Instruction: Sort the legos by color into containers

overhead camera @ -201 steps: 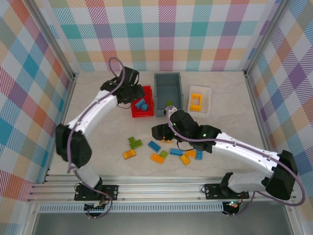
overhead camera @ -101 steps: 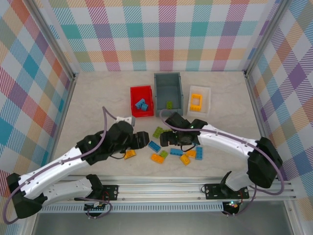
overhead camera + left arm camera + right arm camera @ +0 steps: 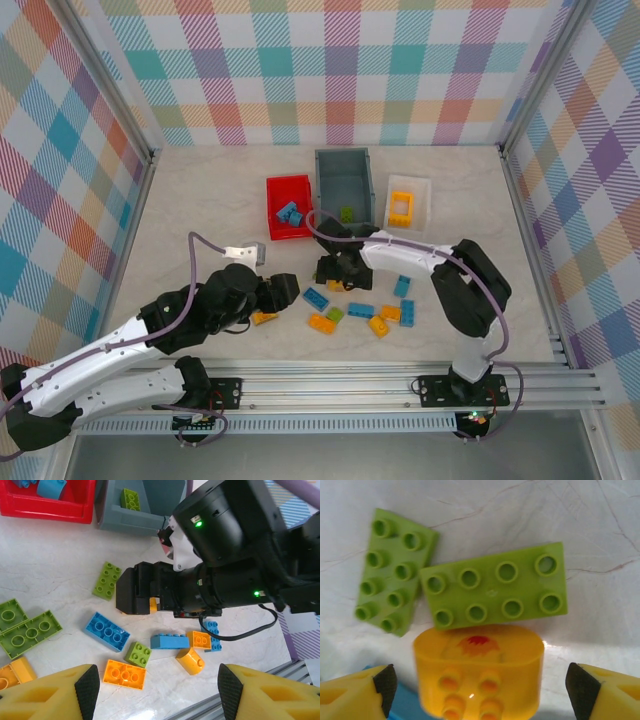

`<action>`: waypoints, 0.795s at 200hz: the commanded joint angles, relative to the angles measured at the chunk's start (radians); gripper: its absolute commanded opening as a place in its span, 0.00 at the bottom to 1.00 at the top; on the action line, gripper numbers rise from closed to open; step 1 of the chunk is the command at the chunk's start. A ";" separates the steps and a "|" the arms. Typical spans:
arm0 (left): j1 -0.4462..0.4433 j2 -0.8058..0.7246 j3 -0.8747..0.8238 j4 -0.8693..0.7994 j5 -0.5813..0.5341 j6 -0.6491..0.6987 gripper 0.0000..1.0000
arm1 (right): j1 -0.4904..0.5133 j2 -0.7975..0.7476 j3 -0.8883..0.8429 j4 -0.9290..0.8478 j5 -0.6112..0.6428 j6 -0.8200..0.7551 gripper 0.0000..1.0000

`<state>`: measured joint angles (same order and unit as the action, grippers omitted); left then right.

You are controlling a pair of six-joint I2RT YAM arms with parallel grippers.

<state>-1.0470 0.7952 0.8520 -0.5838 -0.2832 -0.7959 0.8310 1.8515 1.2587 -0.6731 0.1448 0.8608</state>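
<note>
- The white left arm [image 3: 120, 340] is the big change. A second ago it was stretched out over the red rectangular plastic bin [image 3: 272, 200]. Now it's folded back to the near-left, with the left gripper [image 3: 284, 288] raised beside the loose pile. Its yellow fingers [image 3: 50, 692] are spread wide with nothing between them, so I'd say a drop-off is done and it's back for another brick.
- The right arm [image 3: 455, 275] has tucked in too, lowering the right gripper [image 3: 330, 272] over the pile. In the right wrist view its fingers sit wide apart on either side of a rounded orange-yellow brick [image 3: 477, 667] without touching it, so it's released, not clamped.
- The bins haven't budged. The red one holds the small blue bricks [image 3: 290, 212]. The deeper grey plastic bin [image 3: 344, 170] has one lime green brick [image 3: 345, 213]. The shallow white tray [image 3: 423, 195] has the orange rectangular frame piece [image 3: 401, 207].
- Two flat lime green studded plates [image 3: 495, 592] lie on the pale marble-look table [image 3: 200, 200] just past that orange-yellow brick, touching each other.
- The rest of the loose legos, like the blue eight-stud brick [image 3: 107, 631], are scattered on the table near both grippers. Plenty of sorting is left. My guess is the orange-yellow one heads to the white tray next, and the two grippers are close enough that I'd watch for a bump.
</note>
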 commanded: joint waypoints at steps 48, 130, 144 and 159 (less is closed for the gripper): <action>-0.014 -0.021 0.012 -0.002 -0.027 0.017 0.66 | 0.002 0.049 0.019 0.004 0.003 0.034 0.71; -0.015 0.108 0.108 0.070 0.044 0.073 0.66 | -0.075 -0.305 -0.039 -0.142 0.190 -0.073 0.52; -0.015 0.169 0.136 0.117 0.068 0.086 0.66 | -0.160 -0.347 -0.027 -0.154 0.204 -0.138 0.52; -0.015 0.244 0.168 0.173 0.093 0.098 0.66 | -0.271 -0.352 -0.002 -0.149 0.184 -0.209 0.52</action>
<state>-1.0473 0.9546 0.9611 -0.5205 -0.2440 -0.7429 0.7136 1.5112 1.2293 -0.7670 0.2806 0.7876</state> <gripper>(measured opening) 0.656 0.634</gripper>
